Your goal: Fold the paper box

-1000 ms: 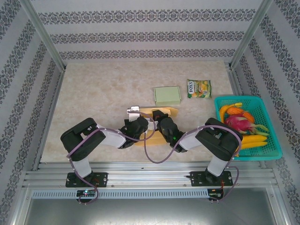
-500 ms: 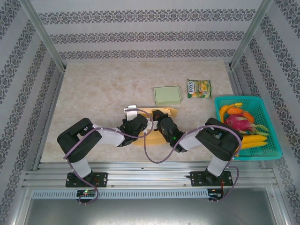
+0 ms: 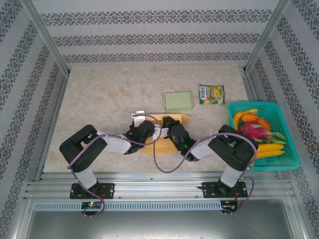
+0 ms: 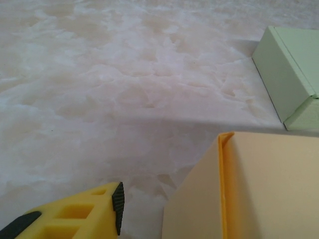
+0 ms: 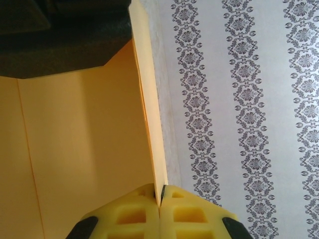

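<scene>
The yellow paper box (image 3: 180, 118) lies partly folded in the middle of the desk (image 3: 99, 99), nearer the near edge than the far one, with both arms bent in over it. The right tool (image 5: 160, 199) is pressed together on the top edge of one upright wall of the box (image 5: 84, 149), and the thin card is pinched between its yellow pads. The left tool (image 3: 144, 121) sits at the box's left end. From its wrist one yellow finger (image 4: 75, 221) shows low and off to the left, with bare desk between it and the box corner (image 4: 259, 189), so its jaws stand apart and grip nothing. A closed green box (image 3: 178, 101) rests just beyond the paper box toward the far edge, a snack bag (image 3: 212, 93) lies to its right, and a teal basket (image 3: 293, 160) of fruit (image 3: 254, 130) stands at the right edge.
</scene>
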Tool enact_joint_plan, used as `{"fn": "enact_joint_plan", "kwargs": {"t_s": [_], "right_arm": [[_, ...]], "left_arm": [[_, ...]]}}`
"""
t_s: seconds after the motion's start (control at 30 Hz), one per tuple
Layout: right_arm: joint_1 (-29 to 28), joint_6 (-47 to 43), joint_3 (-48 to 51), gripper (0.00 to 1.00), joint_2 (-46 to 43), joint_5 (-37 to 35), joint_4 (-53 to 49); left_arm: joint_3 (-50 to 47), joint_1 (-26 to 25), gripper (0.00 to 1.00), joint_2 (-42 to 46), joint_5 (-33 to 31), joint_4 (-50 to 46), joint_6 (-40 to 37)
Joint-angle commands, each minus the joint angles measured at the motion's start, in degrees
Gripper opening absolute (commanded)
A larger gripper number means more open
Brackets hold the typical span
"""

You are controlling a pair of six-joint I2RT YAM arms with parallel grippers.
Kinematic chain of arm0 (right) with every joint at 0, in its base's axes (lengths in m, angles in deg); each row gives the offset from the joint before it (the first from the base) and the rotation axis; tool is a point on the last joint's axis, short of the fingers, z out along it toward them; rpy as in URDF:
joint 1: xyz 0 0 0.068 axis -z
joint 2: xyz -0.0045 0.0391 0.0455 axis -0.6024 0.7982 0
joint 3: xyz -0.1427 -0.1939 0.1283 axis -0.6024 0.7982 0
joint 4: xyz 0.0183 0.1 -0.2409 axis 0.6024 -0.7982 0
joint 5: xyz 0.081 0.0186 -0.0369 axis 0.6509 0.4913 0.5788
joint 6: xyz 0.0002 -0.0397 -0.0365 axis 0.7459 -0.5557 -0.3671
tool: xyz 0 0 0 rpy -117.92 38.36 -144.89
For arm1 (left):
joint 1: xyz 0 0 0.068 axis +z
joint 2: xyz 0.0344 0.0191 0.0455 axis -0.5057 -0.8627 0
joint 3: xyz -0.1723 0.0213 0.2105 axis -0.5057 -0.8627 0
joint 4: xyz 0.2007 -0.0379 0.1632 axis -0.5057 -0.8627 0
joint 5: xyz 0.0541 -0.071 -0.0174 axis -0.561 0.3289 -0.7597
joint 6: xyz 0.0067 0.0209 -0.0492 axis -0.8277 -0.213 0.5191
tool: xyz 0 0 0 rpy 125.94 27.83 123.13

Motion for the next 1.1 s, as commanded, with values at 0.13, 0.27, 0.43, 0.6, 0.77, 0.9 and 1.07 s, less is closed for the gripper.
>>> {"fn": "enact_joint_plan", "kwargs": {"t_s": [0.13, 0.27, 0.43, 0.6, 0.77, 0.9, 1.07], "right_arm": [[1.0, 3.5, 2.8, 0.0, 1.6, 0.7, -11.0], [1.0, 3.9, 2.6, 0.0, 1.5, 0.9, -11.5], [0.5, 4.3, 2.7, 0.0, 0.3, 1.4, -11.9], [-0.2, 4.5, 2.8, 0.0, -0.7, 1.1, -12.3], [-0.3, 4.8, 2.0, 0.0, -0.5, -0.1, -13.5], [-0.3, 5.0, 1.7, 0.0, -0.4, -0.9, -13.8], [-0.2, 5.3, 1.6, 0.0, -0.8, -0.8, -14.2]], "left_arm": [[-6.2, 3.8, 0.5, 12.5, 6.8, -2.6, -3.2], [-10.5, 3.8, 0.55, 19.6, 8.1, -4.4, -1.8], [-11.7, 3.7, 0.54, 19.7, 7.8, -5.4, -1.7], [-9.4, 2.6, 0.51, 12.3, 5.0, -3.9, -2.0], [-5.8, -1.8, 0.51, 6.1, 0.7, -3.8, -0.8], [-3.8, -4.2, 0.51, 1.7, -2.6, -4.9, 0.1], [-5.0, -4.2, 0.4, -1.8, -5.9, -4.7, 2.7]]}}
